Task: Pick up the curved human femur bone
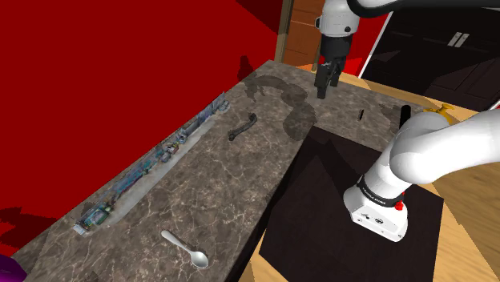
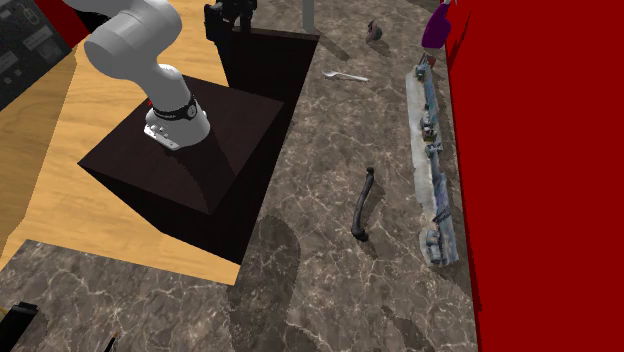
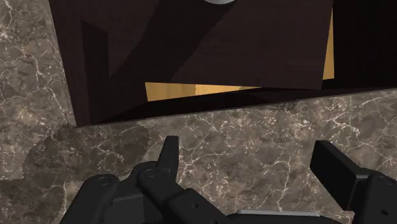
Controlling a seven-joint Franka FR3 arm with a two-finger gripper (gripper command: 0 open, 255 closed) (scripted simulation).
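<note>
Clearly approach step: gripper (image 1: 324, 83) hangs wide open, empty, above table (image 1: 208, 192), well apart from dark bone (image 1: 242, 126). Next: move over bone, align across shaft, descend.

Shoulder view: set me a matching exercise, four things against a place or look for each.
1 bone
2 spoon
3 gripper
4 stand

a above the far end of the counter
b dark box at lower right
c dark, curved, lying mid-counter
d pale, near the bottom edge

Pairs: 1-c, 2-d, 3-a, 4-b.
</note>
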